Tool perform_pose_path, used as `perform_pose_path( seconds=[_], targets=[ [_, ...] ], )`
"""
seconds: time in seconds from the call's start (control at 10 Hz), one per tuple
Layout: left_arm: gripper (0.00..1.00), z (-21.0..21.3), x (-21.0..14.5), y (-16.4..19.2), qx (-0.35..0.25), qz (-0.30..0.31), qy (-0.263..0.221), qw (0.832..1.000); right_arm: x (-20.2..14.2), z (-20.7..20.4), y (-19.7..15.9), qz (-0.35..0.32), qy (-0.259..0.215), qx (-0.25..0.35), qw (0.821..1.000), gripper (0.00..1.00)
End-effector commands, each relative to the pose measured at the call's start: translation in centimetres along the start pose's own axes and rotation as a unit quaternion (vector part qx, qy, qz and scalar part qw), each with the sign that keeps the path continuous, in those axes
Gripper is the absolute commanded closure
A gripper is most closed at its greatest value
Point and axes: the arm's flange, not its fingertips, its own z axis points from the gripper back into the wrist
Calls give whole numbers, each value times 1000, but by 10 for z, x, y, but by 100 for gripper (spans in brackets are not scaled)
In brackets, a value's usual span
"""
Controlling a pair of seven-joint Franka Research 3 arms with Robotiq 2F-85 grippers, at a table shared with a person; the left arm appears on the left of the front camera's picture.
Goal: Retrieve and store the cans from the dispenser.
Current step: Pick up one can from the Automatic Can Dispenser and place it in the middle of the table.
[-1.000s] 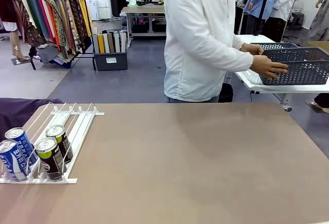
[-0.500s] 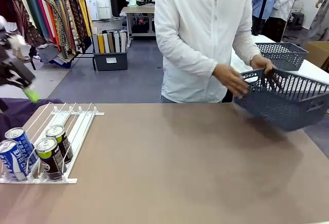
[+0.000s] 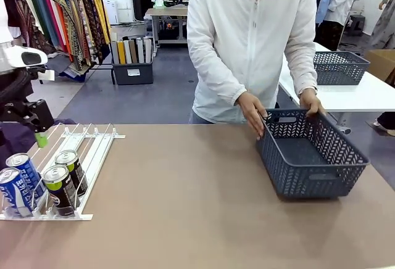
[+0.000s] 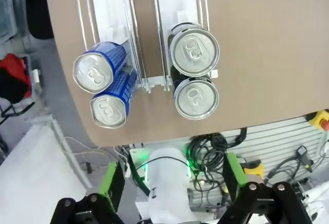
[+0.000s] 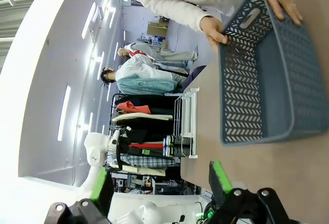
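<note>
Two blue and white cans (image 3: 18, 182) and two black cans (image 3: 65, 176) with silver tops stand at the near end of the white wire dispenser (image 3: 92, 152), at the table's left. My left gripper (image 3: 38, 134) hangs open above the dispenser's near end. The left wrist view looks straight down on the blue cans (image 4: 103, 90) and black cans (image 4: 195, 75), with my left gripper (image 4: 171, 180) open and holding nothing. My right gripper (image 5: 159, 185) is open and holds nothing, low over the table, facing the basket (image 5: 267, 80) and the distant dispenser (image 5: 187, 116).
A person at the far edge holds a dark grey lattice basket (image 3: 290, 176) with both hands on the table's right side. A second basket (image 3: 340, 66) sits on a white side table behind. Bare brown tabletop (image 3: 185, 189) lies between dispenser and basket.
The person carried the grey basket from the side table and set it down on the table's right. My left arm came in from the left, over the dispenser.
</note>
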Motion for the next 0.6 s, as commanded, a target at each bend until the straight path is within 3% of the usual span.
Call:
perform_pose_path(
  seconds=[0.0,0.5],
  targets=[
    [0,3,-2,2,-7,11,2,1000,-1,3,3,2,3,0,1000,0],
    [0,-55,-11,-10,-35,1,-74,997,-1,3,3,2,3,0,1000,0]
  ],
)
